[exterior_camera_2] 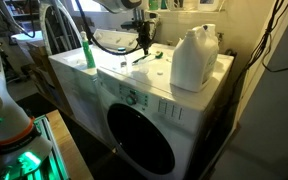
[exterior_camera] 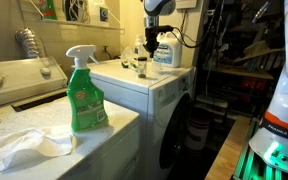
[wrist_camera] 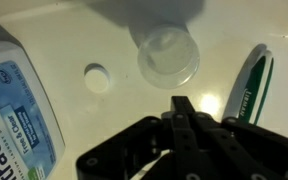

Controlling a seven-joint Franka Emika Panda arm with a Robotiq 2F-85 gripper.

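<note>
Clear round plastic cup (wrist_camera: 167,55) stands on white washing-machine top (wrist_camera: 94,125), just ahead of black gripper (wrist_camera: 182,104). Claw fingers pressed together, nothing between them, tips short of the cup. Small white round cap (wrist_camera: 97,77) lies near the cup, not touching. Large white jug with blue label (wrist_camera: 14,100) on one side, green-and-white brush handle (wrist_camera: 252,85) on the other.
</note>
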